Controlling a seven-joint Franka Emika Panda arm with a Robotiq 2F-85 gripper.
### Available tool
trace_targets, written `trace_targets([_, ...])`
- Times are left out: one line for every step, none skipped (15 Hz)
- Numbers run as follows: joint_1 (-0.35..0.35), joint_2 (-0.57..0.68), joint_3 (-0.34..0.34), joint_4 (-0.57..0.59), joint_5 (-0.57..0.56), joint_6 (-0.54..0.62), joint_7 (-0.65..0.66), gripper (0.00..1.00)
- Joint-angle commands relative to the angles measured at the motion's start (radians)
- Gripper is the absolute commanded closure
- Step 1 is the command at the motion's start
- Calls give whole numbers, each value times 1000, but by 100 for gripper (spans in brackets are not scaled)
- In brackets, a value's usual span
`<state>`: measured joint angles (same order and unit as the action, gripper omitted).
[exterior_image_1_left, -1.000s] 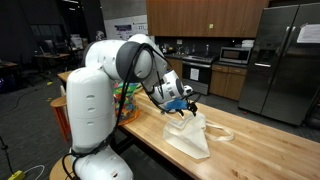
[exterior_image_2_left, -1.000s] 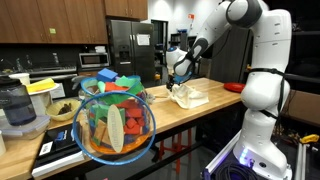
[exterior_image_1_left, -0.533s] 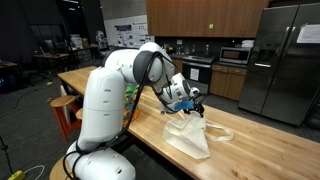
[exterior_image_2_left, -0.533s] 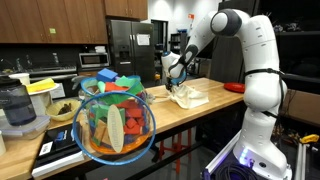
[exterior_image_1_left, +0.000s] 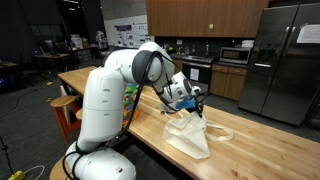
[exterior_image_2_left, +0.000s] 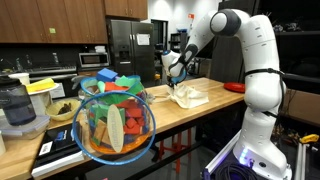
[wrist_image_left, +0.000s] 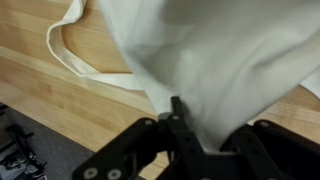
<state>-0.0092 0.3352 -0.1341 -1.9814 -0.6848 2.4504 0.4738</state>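
Note:
A cream cloth bag (exterior_image_1_left: 190, 137) lies crumpled on the wooden table (exterior_image_1_left: 105, 92), with a strap loop trailing to one side. My gripper (exterior_image_1_left: 197, 108) stands at the bag's raised top edge in both exterior views, where the bag (exterior_image_2_left: 188, 97) sits under the gripper (exterior_image_2_left: 177, 84). In the wrist view the bag's fabric (wrist_image_left: 220, 50) fills part of the frame and narrows down between the jaws of the gripper (wrist_image_left: 200, 125). One dark finger (wrist_image_left: 177, 108) presses against the cloth; the other is hidden behind it. The strap loop (wrist_image_left: 60, 55) rests on the wood.
A clear bowl of colourful toys (exterior_image_2_left: 115, 120) stands close to the camera, with a dark-lidded jug beside it. A red plate (exterior_image_2_left: 233, 87) lies on the table behind the arm. A stool (exterior_image_1_left: 62, 103) stands by the robot base; the table edge (wrist_image_left: 60, 110) runs just under the gripper.
The arm shifted a little at the bag's top edge. Since then it has kept moving while the jaws closed in on the fabric.

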Motion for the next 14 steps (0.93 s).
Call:
trace_targets([-2, -129, -20, -108, 0, 52, -36, 100])
trace_targets([-7, -152, -24, -128, -3, 71, -32, 100])
trace_targets([-12, -173, -31, -148, -8, 87, -26, 100])
trace_targets([-20, -191, -35, -166, -7, 104, -23, 100])
trace_targets([-30, -207, -42, -183, -8, 119, -21, 99])
trace_targets([-41, -222, -50, -202, -10, 138, -19, 99])
trace_targets([-55, -236, -60, -221, -11, 160, -20, 99])
trace_targets([-69, -247, -71, -236, -15, 179, -17, 99])
trace_targets([-87, -258, -83, -255, -16, 206, -24, 99])
trace_targets([-105, -264, -96, -269, -21, 231, -26, 99])
trace_targets([-126, -265, -111, -281, -21, 260, -39, 99])
trace_targets([-144, -264, -124, -289, -17, 283, -52, 99])
trace_targets([-164, -258, -139, -293, -15, 307, -68, 99])
trace_targets([-186, -249, -157, -298, -11, 336, -90, 99])
